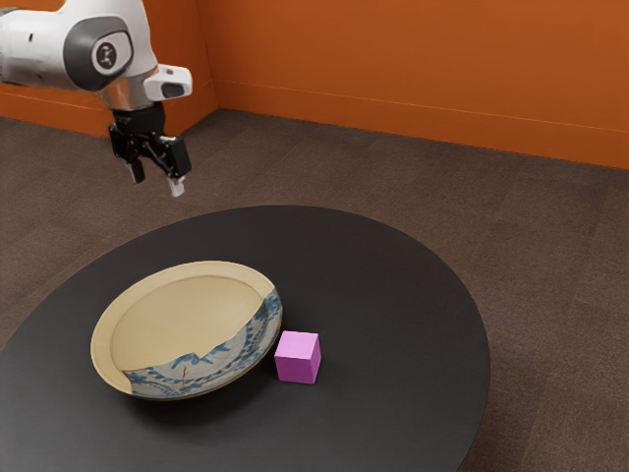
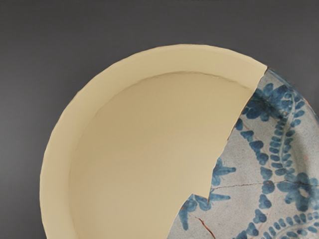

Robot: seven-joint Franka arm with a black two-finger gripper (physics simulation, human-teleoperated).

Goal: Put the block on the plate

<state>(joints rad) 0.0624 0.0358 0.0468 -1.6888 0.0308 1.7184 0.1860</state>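
At upper left, we are holding our gripper [image 1: 156, 179] spread and empty, seemingly readying it for the pink block [image 1: 298, 357] sitting beside the plate [image 1: 182, 315].

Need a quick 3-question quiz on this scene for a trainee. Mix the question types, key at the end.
1. Multiple choice. Relative to the plate, the pink block is:
A) inside it
B) beside it, on the table
C) underneath it

2. True or false. The pincer is open, with nothing held between its fingers.

3. Fill in the blank. The painted pattern on part of the plate is ____ in colour.

Key: 1. B; 2. true; 3. blue
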